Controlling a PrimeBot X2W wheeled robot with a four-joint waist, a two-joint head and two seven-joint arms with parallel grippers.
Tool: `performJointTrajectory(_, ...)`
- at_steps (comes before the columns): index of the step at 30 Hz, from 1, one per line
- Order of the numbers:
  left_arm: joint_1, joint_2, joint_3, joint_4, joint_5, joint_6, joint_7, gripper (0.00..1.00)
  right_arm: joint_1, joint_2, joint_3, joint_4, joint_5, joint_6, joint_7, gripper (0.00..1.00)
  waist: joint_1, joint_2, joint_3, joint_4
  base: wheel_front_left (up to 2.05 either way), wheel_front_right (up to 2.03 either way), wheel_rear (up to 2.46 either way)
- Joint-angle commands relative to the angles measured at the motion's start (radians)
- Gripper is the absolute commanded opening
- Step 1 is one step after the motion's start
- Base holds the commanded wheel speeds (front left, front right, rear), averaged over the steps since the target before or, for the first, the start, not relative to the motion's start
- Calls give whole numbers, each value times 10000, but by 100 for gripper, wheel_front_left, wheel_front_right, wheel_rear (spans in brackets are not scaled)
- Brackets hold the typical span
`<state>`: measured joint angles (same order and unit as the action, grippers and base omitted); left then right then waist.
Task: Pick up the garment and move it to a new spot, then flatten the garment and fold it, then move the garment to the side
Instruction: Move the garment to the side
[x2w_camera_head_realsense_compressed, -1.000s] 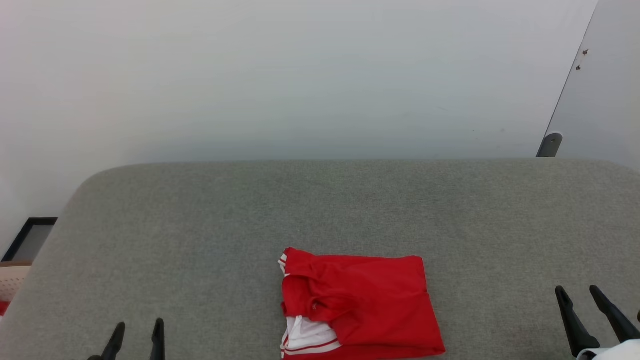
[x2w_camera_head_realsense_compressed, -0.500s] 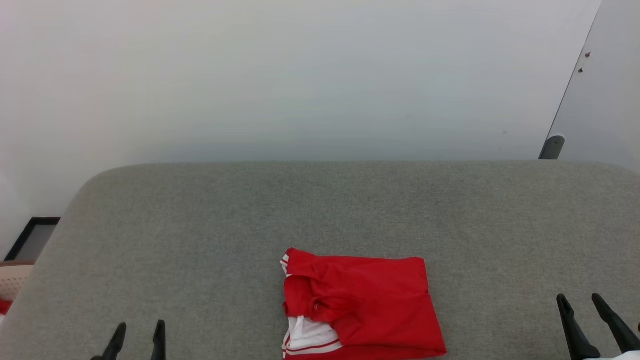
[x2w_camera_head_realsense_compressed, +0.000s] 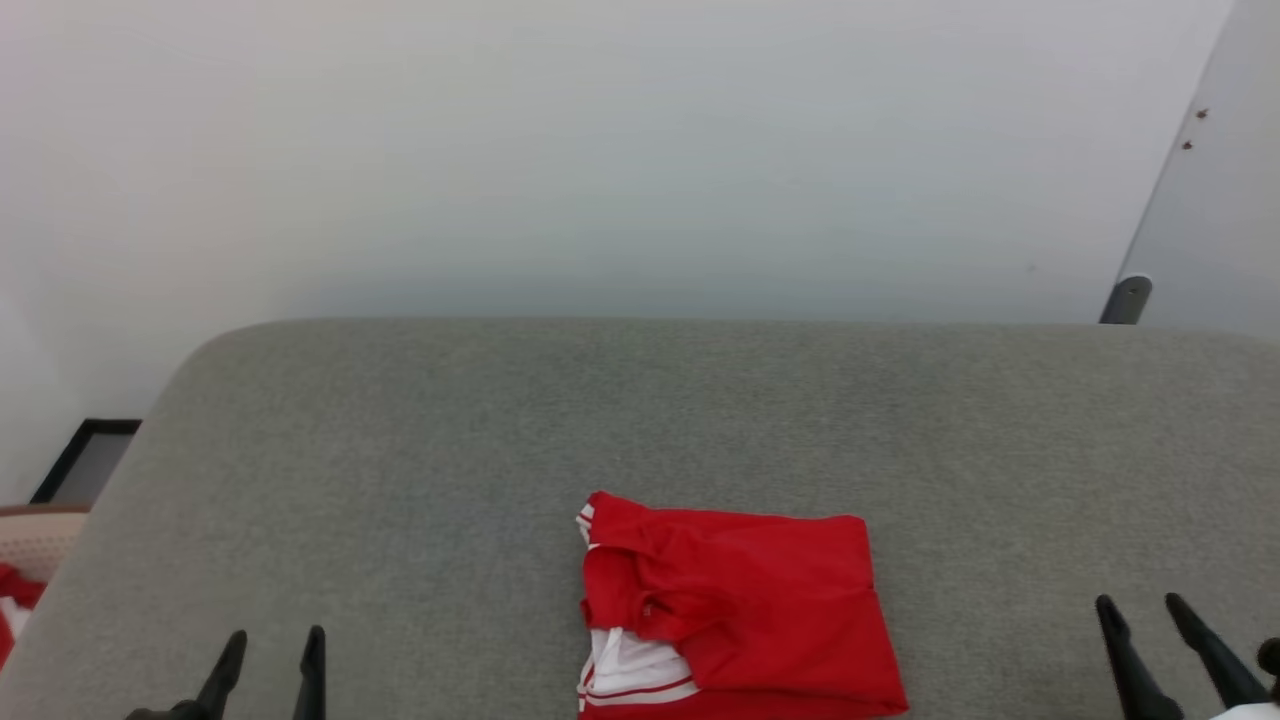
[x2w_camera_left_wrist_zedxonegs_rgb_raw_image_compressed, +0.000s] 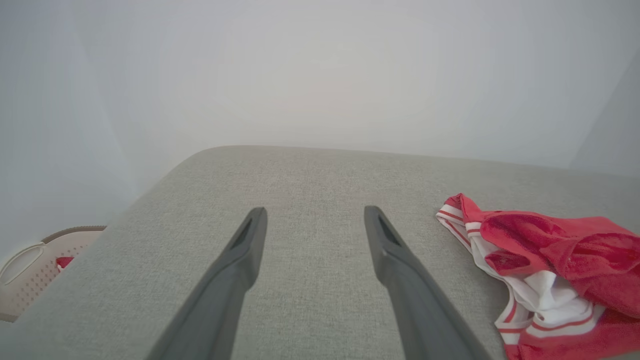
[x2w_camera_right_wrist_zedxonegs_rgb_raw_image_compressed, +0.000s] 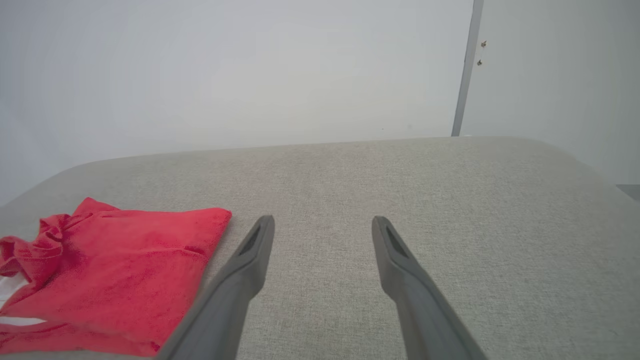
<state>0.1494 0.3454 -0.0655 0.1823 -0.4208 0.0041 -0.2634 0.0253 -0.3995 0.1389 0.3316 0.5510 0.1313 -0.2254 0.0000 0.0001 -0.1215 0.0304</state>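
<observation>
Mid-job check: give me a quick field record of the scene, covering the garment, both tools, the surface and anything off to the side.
target: red garment, folded compact, white striped panel showing at its left end
placement: near edge of the grey padded surface, roughly centred
left: left tool open, holding nothing, apart from the garment
right: right tool open, holding nothing, apart from the garment
off-surface: pale basket beyond the left edge, something red inside
task stage: judged folded; move to the side not yet done
</observation>
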Motion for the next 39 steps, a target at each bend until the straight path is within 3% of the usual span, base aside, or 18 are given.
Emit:
performJointTrajectory(1, -51, 55, 67, -18, 12, -29, -2, 100, -48, 63, 128, -56, -14, -11, 96, 100, 0, -1, 35, 168, 0, 0, 0)
performJointTrajectory(15, -145, 281, -70, -286, 78, 37, 211, 100, -1017, 139, 1476, 176, 483, -11, 1564, 100, 0, -1, 310, 1659, 0, 0, 0)
performJointTrajectory(23, -251, 157, -304, -233, 37, -29, 259, 100, -1393, 19, 1693, 780, 765, -11, 2710, 100, 0, -1, 555, 2381, 0, 0, 0)
performJointTrajectory(39, -858, -302, -664, 165, -39, -149, 90, 100, -2573, 203, 1696, 2386, 1471, -11, 5551, 100, 0, -1, 1405, 2885, 0, 0, 0)
